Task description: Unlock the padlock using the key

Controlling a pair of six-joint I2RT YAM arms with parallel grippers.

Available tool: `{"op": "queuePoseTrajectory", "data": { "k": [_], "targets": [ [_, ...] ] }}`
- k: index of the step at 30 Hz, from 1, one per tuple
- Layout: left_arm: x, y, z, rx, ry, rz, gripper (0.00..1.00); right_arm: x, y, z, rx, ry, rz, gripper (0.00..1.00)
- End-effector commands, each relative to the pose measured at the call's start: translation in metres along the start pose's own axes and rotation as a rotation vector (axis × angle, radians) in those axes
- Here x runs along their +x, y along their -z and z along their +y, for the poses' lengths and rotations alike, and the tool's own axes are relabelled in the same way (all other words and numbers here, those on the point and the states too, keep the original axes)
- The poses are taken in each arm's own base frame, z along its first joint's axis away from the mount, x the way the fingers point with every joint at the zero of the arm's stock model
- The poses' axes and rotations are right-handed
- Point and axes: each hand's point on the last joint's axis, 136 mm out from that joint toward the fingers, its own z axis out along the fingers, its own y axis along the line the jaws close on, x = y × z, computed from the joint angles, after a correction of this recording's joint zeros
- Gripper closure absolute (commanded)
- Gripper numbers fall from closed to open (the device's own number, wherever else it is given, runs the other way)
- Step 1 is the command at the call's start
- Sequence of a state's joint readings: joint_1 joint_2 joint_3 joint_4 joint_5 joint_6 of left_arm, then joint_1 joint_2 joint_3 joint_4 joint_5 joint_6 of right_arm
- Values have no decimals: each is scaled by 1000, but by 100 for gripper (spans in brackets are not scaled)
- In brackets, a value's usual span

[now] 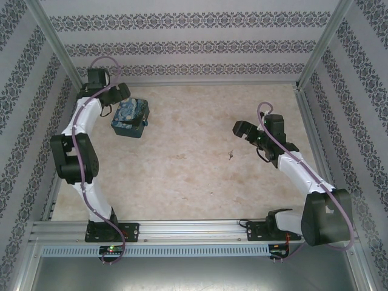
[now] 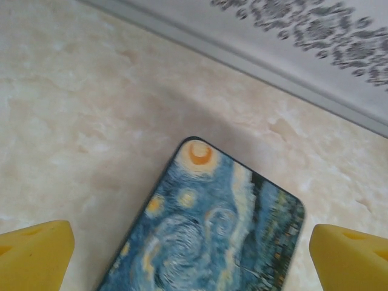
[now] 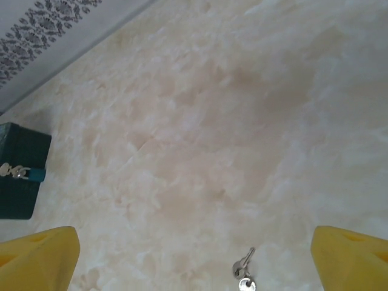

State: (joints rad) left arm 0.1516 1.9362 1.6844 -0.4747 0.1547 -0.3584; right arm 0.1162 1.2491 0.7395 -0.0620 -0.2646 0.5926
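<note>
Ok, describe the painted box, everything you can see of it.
The box is rectangular with rounded corners. Its lid carries blue swirls and yellow-orange spots, and its sides look dark teal. It lies lid up and shut on the table, far left. The open left fingers hover over it, one to each side, apparently clear of it. A tiny silver-and-blue padlock hangs on one side.
</note>
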Motion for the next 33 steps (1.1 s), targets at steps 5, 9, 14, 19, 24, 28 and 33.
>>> {"op": "queuePoseTrajectory", "data": {
  "k": [5, 9, 14, 19, 24, 28, 33],
  "targets": [
    [17, -31, 11, 39, 77, 172, 0, 7, 2, 11, -29, -67, 51, 3],
    [27, -51, 4, 91, 98, 223, 1, 8, 2, 11, -23, -60, 61, 3],
    [39, -67, -21, 182, 105, 267, 3, 5, 9, 10, 0, -49, 46, 3],
    [52, -68, -74, 304, 39, 300, 3, 7, 11, 9, 4, -51, 48, 2],
    [78, -59, -144, 443, -47, 352, 3, 10, 12, 8, 8, -62, 50, 2],
    [113, -43, -207, 553, -137, 398, 3, 11, 12, 10, 1, -69, 46, 2],
    [153, -6, -276, 680, -246, 442, 4, 6, 6, 18, -7, -65, 47, 2]
  ]
}}
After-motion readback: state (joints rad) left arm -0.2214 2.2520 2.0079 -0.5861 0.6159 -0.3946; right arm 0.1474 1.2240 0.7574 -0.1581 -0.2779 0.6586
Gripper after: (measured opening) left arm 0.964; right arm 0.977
